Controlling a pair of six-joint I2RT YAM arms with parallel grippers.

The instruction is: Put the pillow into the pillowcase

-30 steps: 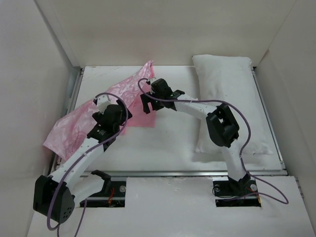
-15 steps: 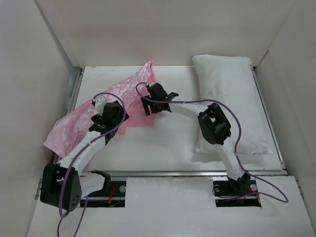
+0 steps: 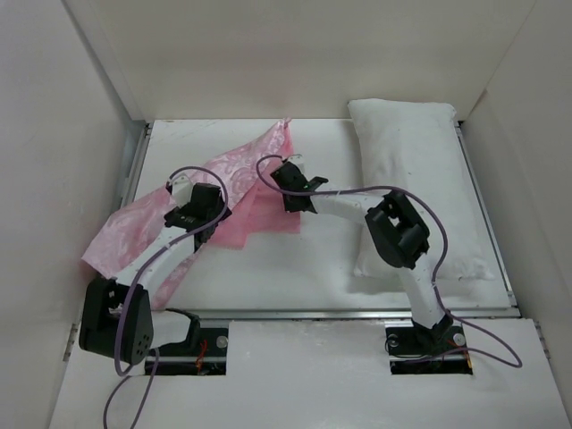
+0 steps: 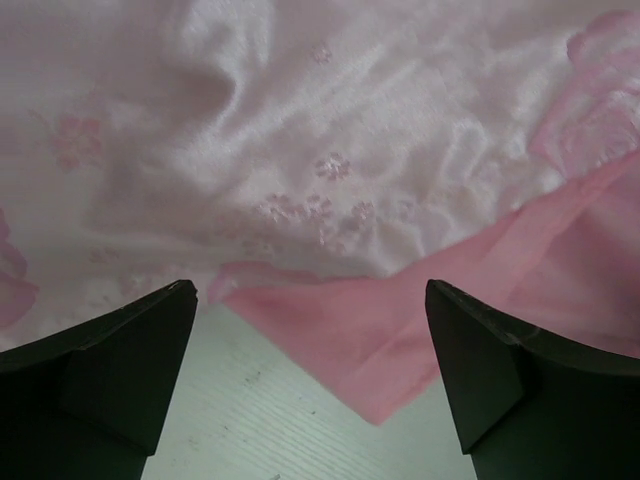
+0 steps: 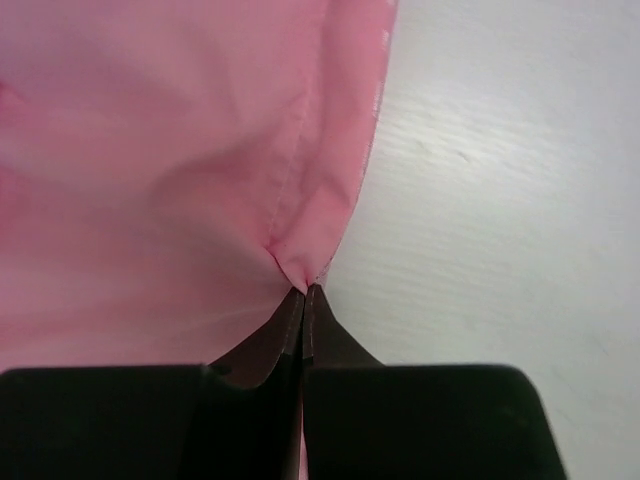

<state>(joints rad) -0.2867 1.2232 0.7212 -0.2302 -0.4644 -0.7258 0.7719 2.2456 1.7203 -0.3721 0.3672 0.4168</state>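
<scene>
The pink satin pillowcase [image 3: 234,170] lies crumpled across the left half of the table, from the left wall to a raised corner near the back middle. My right gripper [image 3: 286,172] is shut on its seamed edge; the right wrist view shows the pillowcase [image 5: 150,150] hem pinched at the right gripper's [image 5: 305,292] tips. My left gripper [image 3: 207,223] hovers over the near edge of the fabric. In the left wrist view the left gripper [image 4: 310,292] is open, with a folded flap of pillowcase [image 4: 300,150] between and beyond its fingers. The white pillow [image 3: 416,170] lies lengthwise along the right side, untouched.
White walls close in the table [image 3: 304,259] on the left, back and right. A metal rail [image 3: 313,313] runs along the near edge in front of both arm bases. Purple cables loop over both arms.
My right gripper has closed on the pillowcase edge and shifted a little to the right, pulling the raised corner with it. The left arm has swung slightly; its gripper stays open.
</scene>
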